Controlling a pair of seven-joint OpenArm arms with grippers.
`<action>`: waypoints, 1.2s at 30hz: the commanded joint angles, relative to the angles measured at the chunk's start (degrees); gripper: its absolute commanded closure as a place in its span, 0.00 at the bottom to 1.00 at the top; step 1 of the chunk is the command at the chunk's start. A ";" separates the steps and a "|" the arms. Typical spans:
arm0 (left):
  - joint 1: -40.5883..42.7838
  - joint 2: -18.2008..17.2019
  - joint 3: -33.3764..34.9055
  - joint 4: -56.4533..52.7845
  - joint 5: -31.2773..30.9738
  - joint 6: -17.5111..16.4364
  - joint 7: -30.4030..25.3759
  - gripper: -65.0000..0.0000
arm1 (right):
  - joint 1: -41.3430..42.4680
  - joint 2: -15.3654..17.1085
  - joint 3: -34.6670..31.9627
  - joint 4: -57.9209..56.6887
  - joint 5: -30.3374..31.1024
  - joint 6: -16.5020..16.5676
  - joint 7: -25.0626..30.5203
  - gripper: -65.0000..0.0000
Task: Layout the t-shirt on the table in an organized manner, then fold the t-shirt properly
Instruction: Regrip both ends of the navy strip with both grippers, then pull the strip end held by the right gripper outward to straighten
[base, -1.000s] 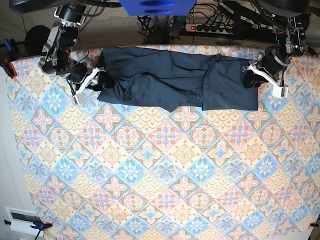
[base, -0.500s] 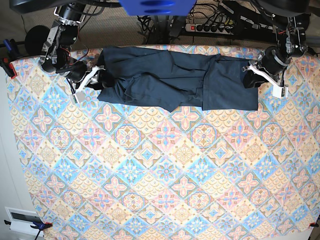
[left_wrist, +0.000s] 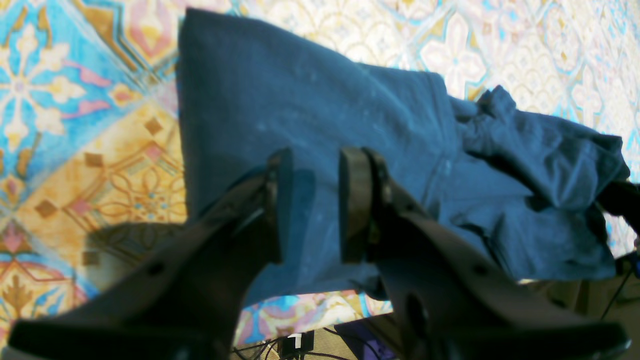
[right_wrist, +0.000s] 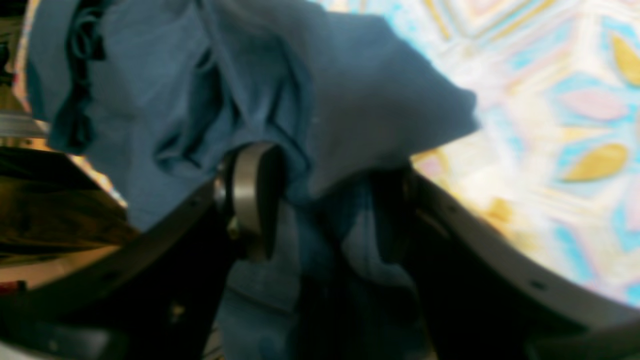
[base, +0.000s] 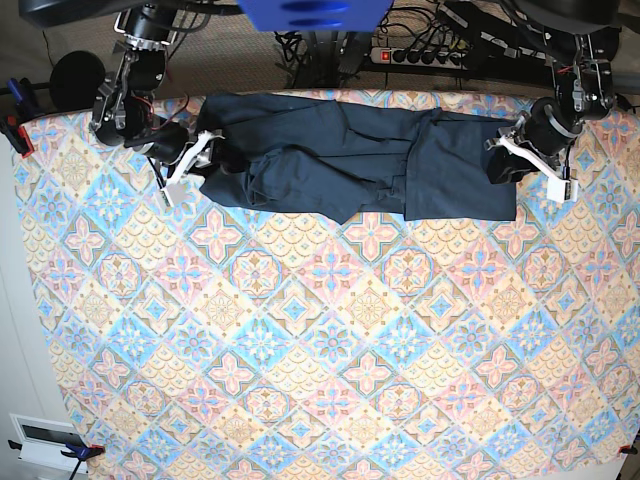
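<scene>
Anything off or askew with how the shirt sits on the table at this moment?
Yes. The t-shirt lies in a long strip along the table's far edge, not centred, and is rumpled with bunched folds near the right gripper. The end by the left gripper lies flatter.

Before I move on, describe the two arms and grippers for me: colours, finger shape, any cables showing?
Both arms are black and jointed, with thin cables running along them. The left gripper and the right gripper each have white outer finger shells in the base view. In the left wrist view the fingers are dark, tapering to flat rectangular pads. The right wrist view, blurred, shows a rounded grey pad.
</scene>
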 joint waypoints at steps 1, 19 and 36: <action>0.12 -0.90 -0.49 0.72 -0.60 -0.33 -0.88 0.75 | -0.12 0.01 -0.33 0.26 -0.24 0.12 -1.59 0.56; -1.20 -0.81 -0.67 0.72 -0.69 -0.33 -0.97 0.75 | 3.93 0.18 3.81 -2.99 -0.16 0.12 -3.88 1.00; -1.55 -0.72 -0.75 0.72 -0.78 -0.33 -1.06 0.75 | 16.41 10.29 8.64 -17.23 -0.42 0.12 2.71 1.00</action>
